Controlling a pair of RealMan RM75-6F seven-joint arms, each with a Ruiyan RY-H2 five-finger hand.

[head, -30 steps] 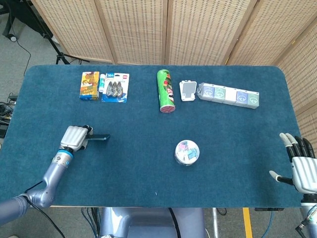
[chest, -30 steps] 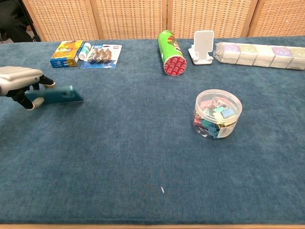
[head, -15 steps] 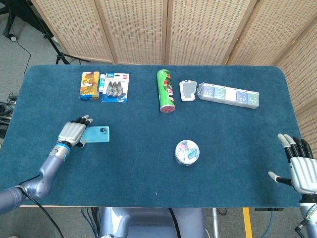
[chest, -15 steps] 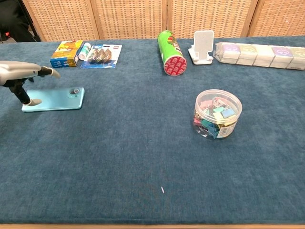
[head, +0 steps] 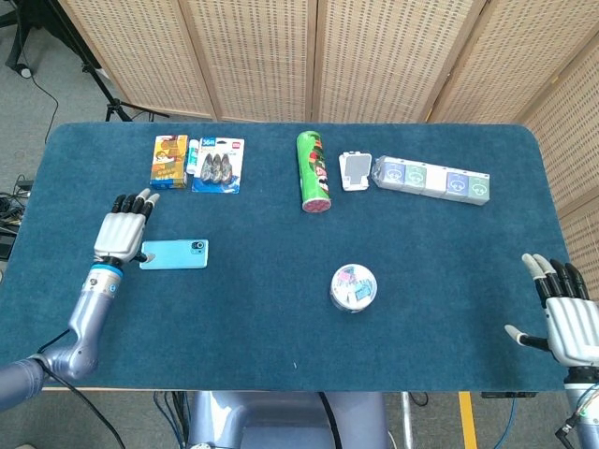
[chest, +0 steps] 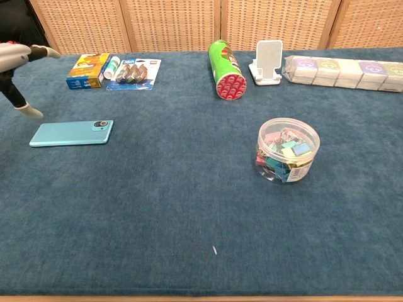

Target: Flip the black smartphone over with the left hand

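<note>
The smartphone (head: 174,253) lies flat on the blue table, its light teal back and camera facing up; the chest view shows the smartphone (chest: 71,133) at the left. My left hand (head: 122,235) hovers just left of it, fingers spread, holding nothing and not touching it. In the chest view only part of the left hand (chest: 17,63) shows at the left edge, raised above the cloth. My right hand (head: 568,317) hovers open above the table's front right corner, far from the phone.
A clear tub of clips (head: 353,287) stands mid-table. Along the back lie a small box (head: 169,161), a blister pack (head: 217,164), a green can on its side (head: 313,171), a white phone stand (head: 356,171) and a row of small cartons (head: 432,179).
A second ago my left hand held the phone on edge. The phone has since dropped flat with its teal back up, and the hand has let go and drawn away leftward and upward.
</note>
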